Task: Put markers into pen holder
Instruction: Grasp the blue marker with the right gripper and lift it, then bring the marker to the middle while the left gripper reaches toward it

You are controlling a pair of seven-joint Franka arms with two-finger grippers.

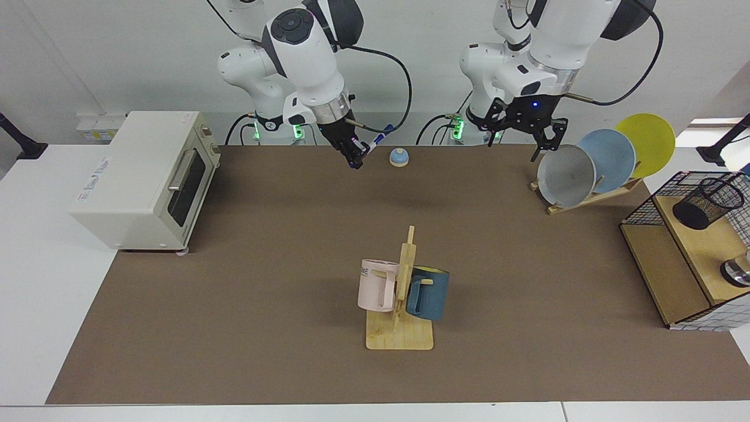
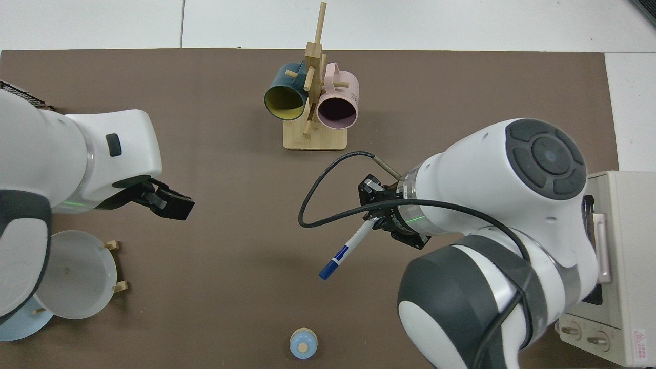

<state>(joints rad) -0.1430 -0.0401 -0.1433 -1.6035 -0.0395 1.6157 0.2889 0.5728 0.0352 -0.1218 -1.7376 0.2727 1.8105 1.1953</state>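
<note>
One marker (image 2: pixel 348 246) is pinched in the right hand (image 1: pixel 355 158), high over the desk's (image 1: pixel 263 293) far side. The pen holder (image 1: pixel 708 203) stands far right on a shelf. The left hand (image 1: pixel 524 132) hovers spread near the plates (image 1: pixel 565 176). Carry level, tilt upright, then lower it in.

Bright even overhead light, soft faint shadows on the brown mat (image 1: pixel 234 293), no glare, sharp focus

A white marker (image 2: pixel 350 244) with a blue cap, black mesh pen holder (image 1: pixel 707 203), pink mug (image 1: pixel 377 285) and dark blue mug (image 1: pixel 428 292) yellow inside, grey plate (image 1: pixel 566 176), pale blue plate (image 1: pixel 613 155), yellow plate (image 1: pixel 651 140), all above a brown mat (image 1: pixel 263 281).
</note>
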